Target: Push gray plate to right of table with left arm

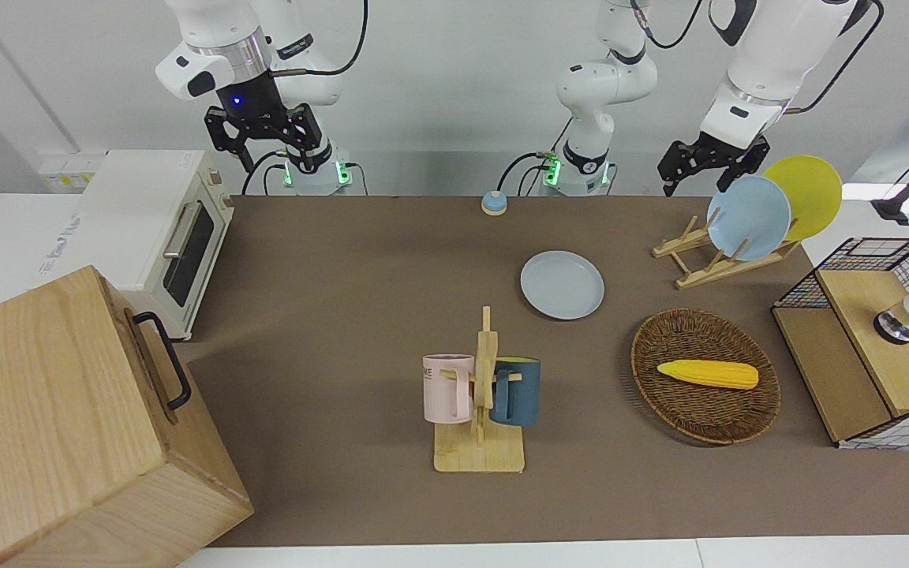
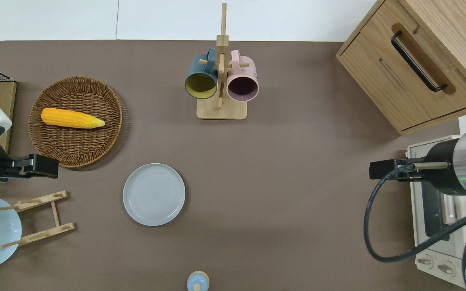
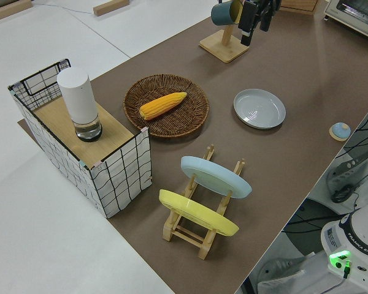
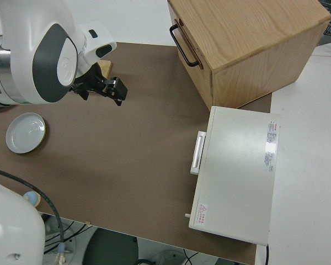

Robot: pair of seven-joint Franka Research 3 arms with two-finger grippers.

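Observation:
The gray plate [image 1: 562, 285] lies flat on the brown table [image 1: 344, 315], roughly mid-table and toward the left arm's end; it also shows in the overhead view [image 2: 154, 194], the left side view [image 3: 259, 108] and the right side view [image 4: 25, 132]. My left gripper [image 1: 695, 183] is open and empty, up in the air. In the overhead view the left gripper [image 2: 53, 166] is over bare table between the wicker basket and the plate rack, well apart from the gray plate. My right gripper [image 1: 273, 154] is open and parked.
A mug rack [image 2: 221, 81] with two mugs stands farther from the robots than the plate. The wicker basket [image 2: 75, 137] holds a corn cob. A plate rack [image 1: 711, 252] holds a sky-blue and a yellow plate. A toaster oven [image 1: 162, 229] and a wooden cabinet [image 1: 68, 426] stand at the right arm's end.

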